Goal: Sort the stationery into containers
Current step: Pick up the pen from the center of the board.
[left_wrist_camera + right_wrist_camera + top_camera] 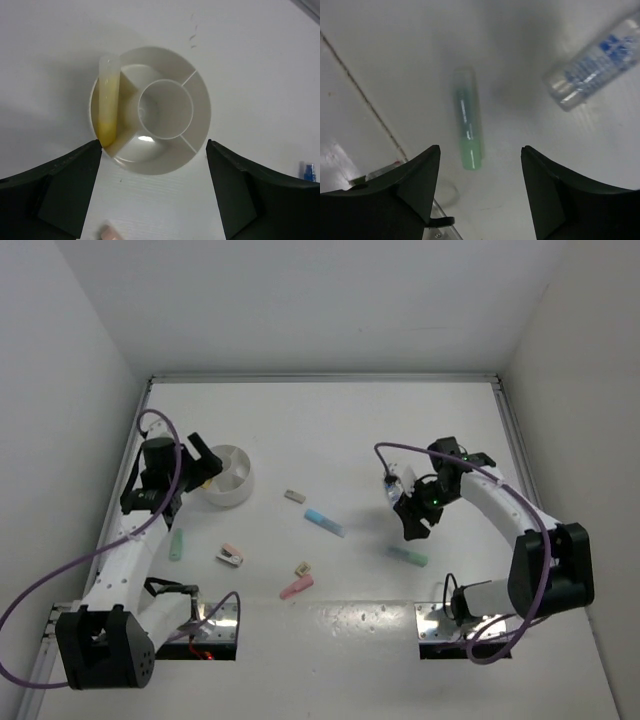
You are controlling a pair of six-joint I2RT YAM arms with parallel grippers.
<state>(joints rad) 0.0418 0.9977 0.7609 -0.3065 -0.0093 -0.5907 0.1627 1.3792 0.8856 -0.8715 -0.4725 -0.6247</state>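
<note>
Two arms were recorded over a white table (330, 430).

Top view: the left gripper (207, 465) was held over the left edge of a round white bowl (238, 490), and the right gripper (413, 525) hung above a green stick (407, 556). Scattered apart on the table between the arms were a tan block (294, 496), a light-blue stick (324, 522), a second green stick (177, 544), a pink-and-white stapler-like piece (231, 556), a second tan block (302, 568) and a pink stick (296, 587).

Left wrist view: the fingers (60, 185) were spread wide above the bowl and nothing was held. A yellow stick (109, 100) was seen in one outer compartment, its pale end reaching the rim.

Right wrist view: the fingers (395, 195) were set wide apart and nothing was gripped. The green stick lay flat on the table between them, and a clear bottle (595, 65) with blue print lay near it, not touching.
</note>
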